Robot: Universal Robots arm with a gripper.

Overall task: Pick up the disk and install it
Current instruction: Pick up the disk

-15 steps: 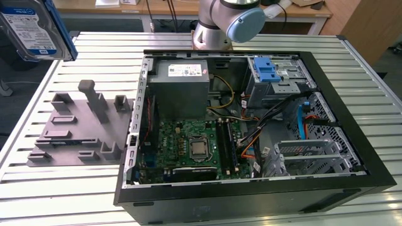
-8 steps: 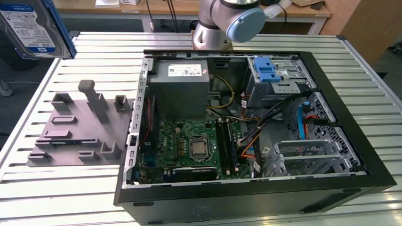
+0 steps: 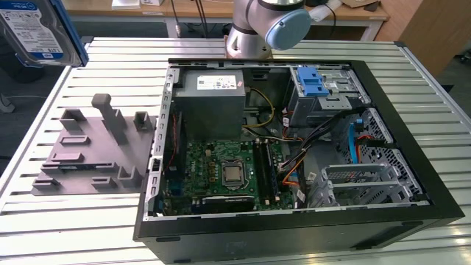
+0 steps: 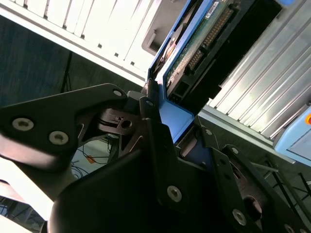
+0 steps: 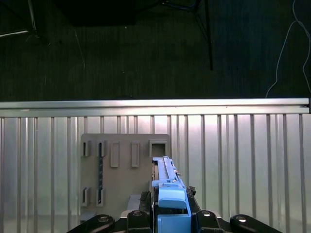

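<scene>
Claw [image 4: 177,124] grips disk [image 4: 194,53] — seemingly by its blue bracket [image 5: 172,199].

Metal disk [image 3: 33,30] in blue plastic carrier [image 5: 171,216]

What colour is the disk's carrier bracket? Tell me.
Blue; the bracket shows best in the first wrist view.

The arm [image 3: 250,33] shows a grey upright link and a blue-capped joint, well to the exterior view's right of the disk [image 3: 37,30]; in the second wrist view the gripper [image 4: 176,119] has its black jaws clamped on the disk's blue carrier edge, one jaw on either side.
</scene>
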